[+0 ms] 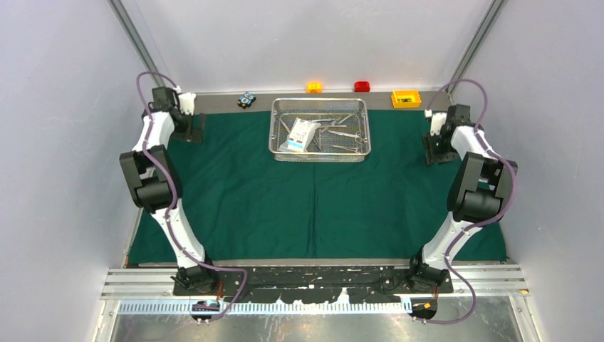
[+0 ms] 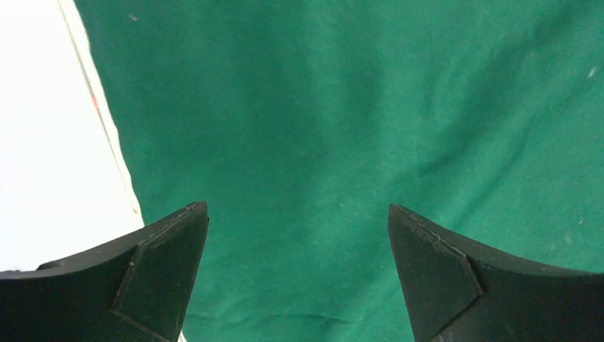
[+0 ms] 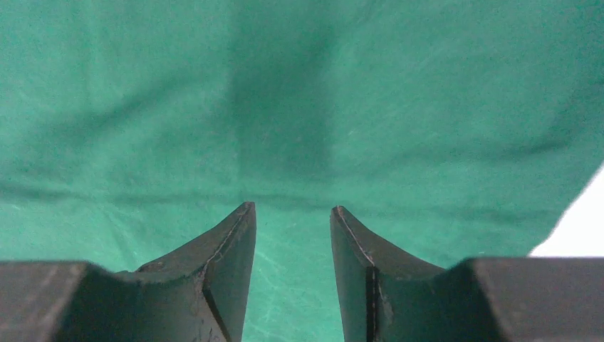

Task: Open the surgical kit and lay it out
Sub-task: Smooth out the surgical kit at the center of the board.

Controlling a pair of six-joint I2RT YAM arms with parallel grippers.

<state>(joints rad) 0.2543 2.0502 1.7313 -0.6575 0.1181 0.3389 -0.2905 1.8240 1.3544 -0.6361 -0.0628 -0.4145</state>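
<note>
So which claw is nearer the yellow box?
Right. The right claw is close to the box, over the drape's right edge; the left claw is past the tray.

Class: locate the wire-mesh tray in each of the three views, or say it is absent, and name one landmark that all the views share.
Top external: wire-mesh tray at upper centre, on the far part of the green drape.
Left wrist: not in it; green drape below.
Right wrist: not in it; green drape below.
Shared landmark: the green drape.
</note>
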